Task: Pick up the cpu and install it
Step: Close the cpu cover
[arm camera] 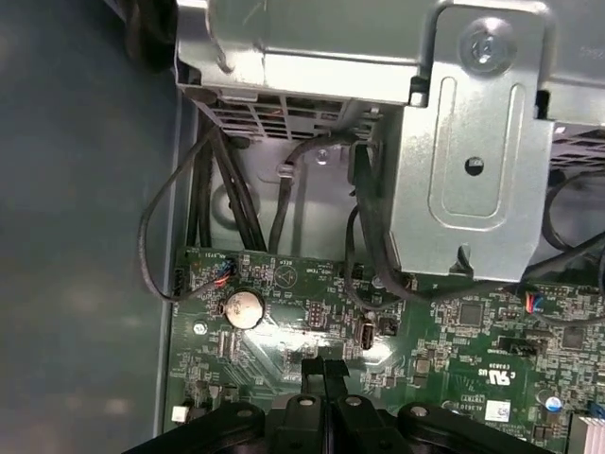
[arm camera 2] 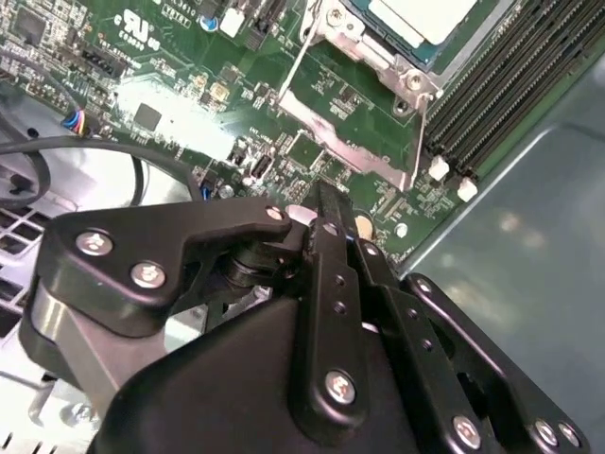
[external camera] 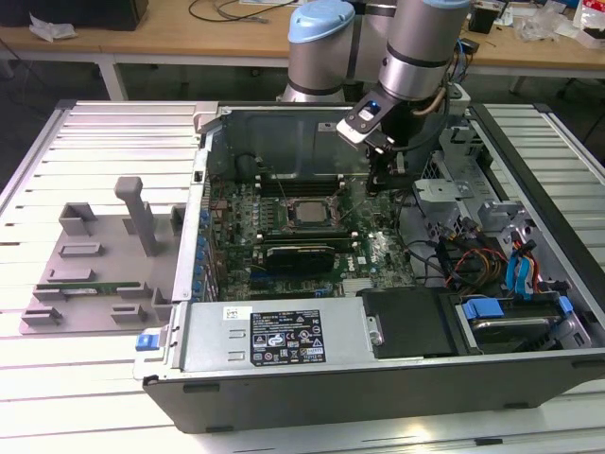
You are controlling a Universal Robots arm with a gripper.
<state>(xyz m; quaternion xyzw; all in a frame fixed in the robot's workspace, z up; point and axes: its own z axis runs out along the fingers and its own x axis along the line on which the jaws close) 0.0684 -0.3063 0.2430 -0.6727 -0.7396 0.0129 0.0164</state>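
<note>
Hovering low over the green board [external camera: 284, 241] inside the open computer case [external camera: 189, 350], the gripper [external camera: 377, 185] has its fingers pressed together with nothing between them; the second wrist view shows the fingertips [arm camera 2: 326, 213] meeting just above the board. The cpu [external camera: 307, 210] lies flat in its socket, ringed by the metal frame [arm camera 2: 364, 156], near the gripper and toward the exterior view's left of it. We judge the chip seated, so the work now is at the socket; whether the frame is latched we cannot tell. To do this well, we would touch only the frame or its wire lever [arm camera 2: 301, 66], move slowly and squarely, stay off the chip's shiny top, and keep clear of the memory slots [arm camera 2: 510, 85] and the black cables [arm camera: 284, 189] nearby.
</note>
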